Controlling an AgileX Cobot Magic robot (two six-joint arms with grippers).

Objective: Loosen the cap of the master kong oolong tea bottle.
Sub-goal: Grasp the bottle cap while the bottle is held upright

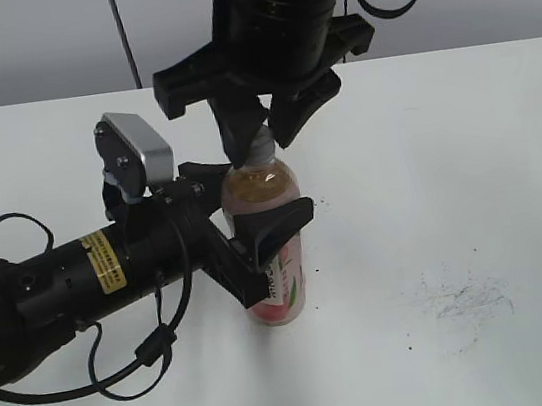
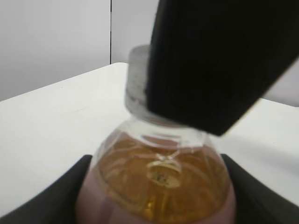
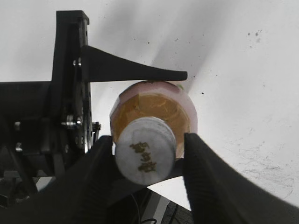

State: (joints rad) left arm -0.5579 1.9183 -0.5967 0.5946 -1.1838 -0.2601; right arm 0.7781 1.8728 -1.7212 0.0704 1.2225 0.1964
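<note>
White table (image 1: 464, 135), lightly scuffed with dark specks at right. Left gripper (image 1: 238, 223) reaching in from the left at mid-height, clamped on the body of the tea bottle (image 1: 277, 263), one finger on either side of the label. Bottle standing upright near table centre, amber tea visible in the shoulder. Right gripper (image 1: 263, 131) descending from above, fingers straddling the cap (image 3: 145, 157); both pads appear close against the ribbed side, but firm grip cannot be confirmed. Cap seated on the neck, dark mark on top.
</note>
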